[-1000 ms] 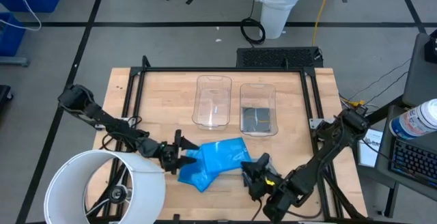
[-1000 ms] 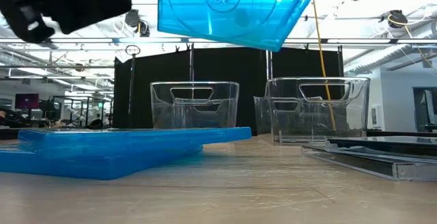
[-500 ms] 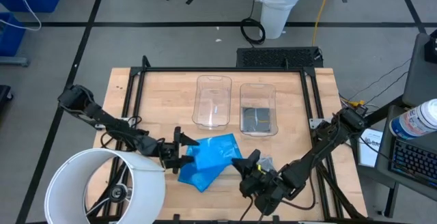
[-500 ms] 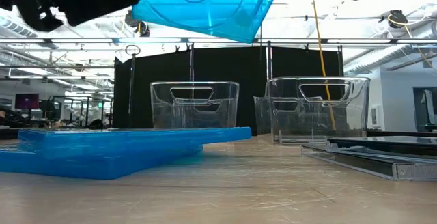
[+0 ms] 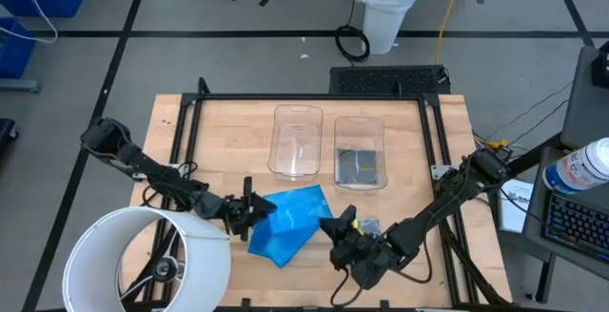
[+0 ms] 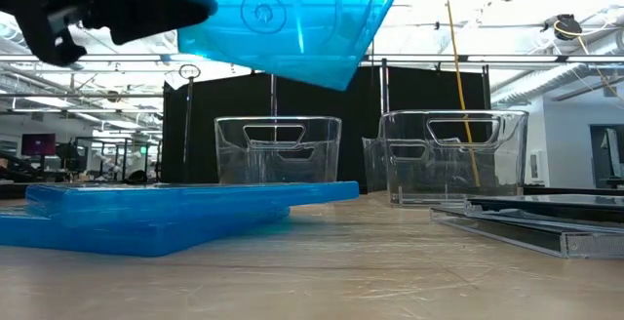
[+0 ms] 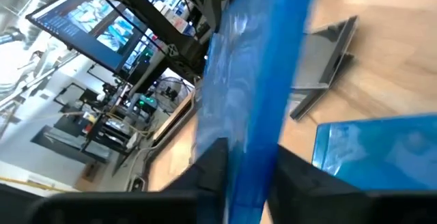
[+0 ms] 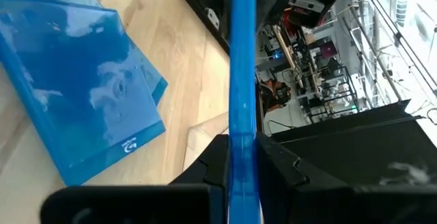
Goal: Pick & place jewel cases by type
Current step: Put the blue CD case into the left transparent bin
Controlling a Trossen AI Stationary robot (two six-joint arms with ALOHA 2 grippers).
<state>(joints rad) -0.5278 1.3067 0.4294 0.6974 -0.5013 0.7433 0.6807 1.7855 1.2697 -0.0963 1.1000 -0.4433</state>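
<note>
Fingers: both grippers pinch one blue case (image 5: pixel 297 207), the left gripper (image 5: pixel 249 209) on one edge, the right gripper (image 5: pixel 344 231) on the opposite edge.
Case: in the air over the blue stack (image 5: pixel 274 243), tilted.
Handling: likely light, stiff, slick and brittle; take it by the rim.
Grey cases: one in the right bin (image 5: pixel 360 152); others flat by the right gripper (image 6: pixel 546 224).
Left bin (image 5: pixel 297 141): holds nothing visible.

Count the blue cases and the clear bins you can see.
Blue cases: 3 (one held aloft, two stacked flat)
Clear bins: 2
Total: 5
</note>
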